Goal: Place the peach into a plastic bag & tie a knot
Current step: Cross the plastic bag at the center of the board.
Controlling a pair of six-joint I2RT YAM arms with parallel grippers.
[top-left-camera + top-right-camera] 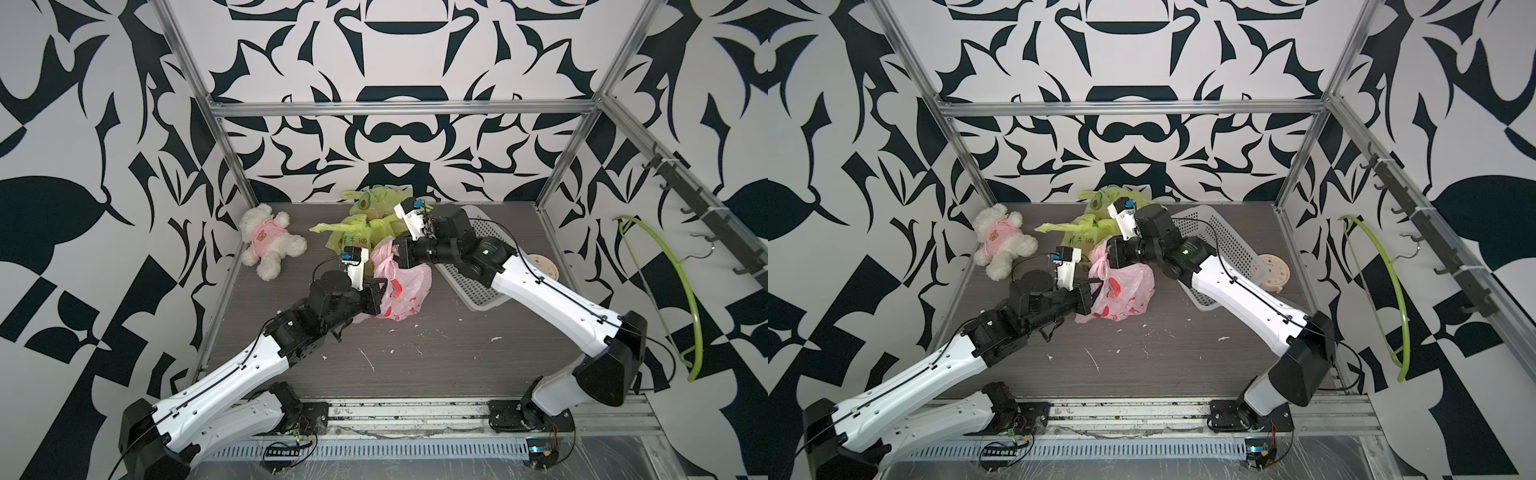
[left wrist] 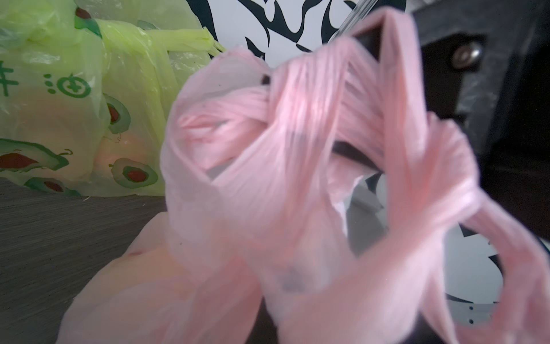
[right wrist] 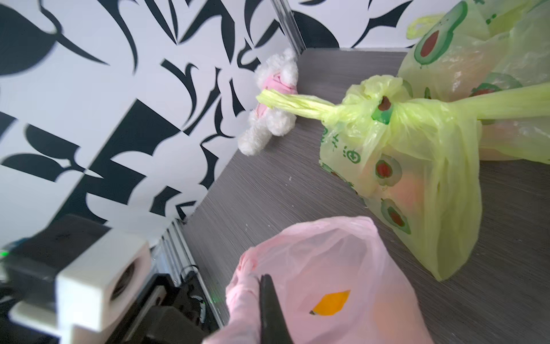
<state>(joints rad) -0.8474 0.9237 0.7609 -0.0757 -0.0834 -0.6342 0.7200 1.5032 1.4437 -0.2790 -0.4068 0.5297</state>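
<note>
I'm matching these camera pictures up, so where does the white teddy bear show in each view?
Top view: teddy bear lies left of the green bag.
Top view: teddy bear again left of the green bag.
Left wrist: not in it, though the green bag is.
Right wrist: teddy bear beyond the green bag's tied handle.
Shared landmark: the green bag.

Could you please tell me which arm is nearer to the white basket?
Right. The right arm reaches directly over the white basket, hiding part of it. The left arm comes in from the opposite side, with the pink bag between it and the basket.
</note>
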